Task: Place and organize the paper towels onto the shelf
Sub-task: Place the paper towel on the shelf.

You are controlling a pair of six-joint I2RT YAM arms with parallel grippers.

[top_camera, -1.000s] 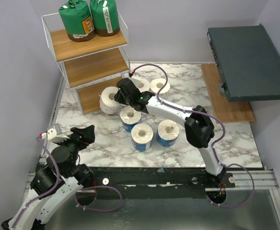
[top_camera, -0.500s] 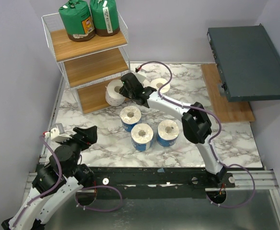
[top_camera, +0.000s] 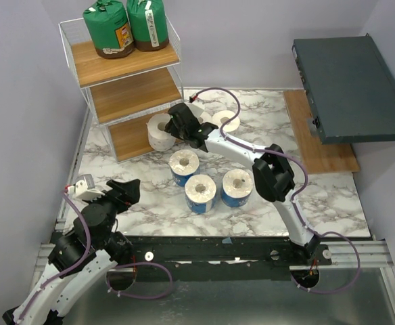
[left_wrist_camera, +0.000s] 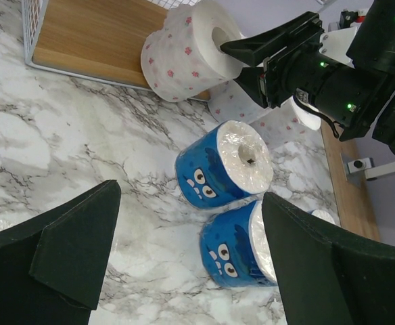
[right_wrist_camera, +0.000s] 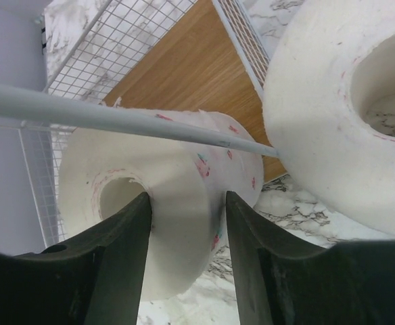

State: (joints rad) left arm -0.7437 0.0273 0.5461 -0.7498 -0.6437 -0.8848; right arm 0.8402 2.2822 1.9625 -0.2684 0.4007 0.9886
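Fingers (right_wrist_camera: 116, 271) of right pincer (right_wrist_camera: 187, 203) straddle white roll's (right_wrist_camera: 177, 169) wall, grip unclear; left pincer (left_wrist_camera: 187, 200) apart.

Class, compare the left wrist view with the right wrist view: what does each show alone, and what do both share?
Only the left wrist view: blue-printed rolls, the left fingers spread wide, and the right arm from the side. Only the right wrist view: a shelf wire crossing the picture, and the open core of a neighbouring white roll. Both: the pink-dotted white roll at the shelf's bottom board, the right fingers either side of its wall.
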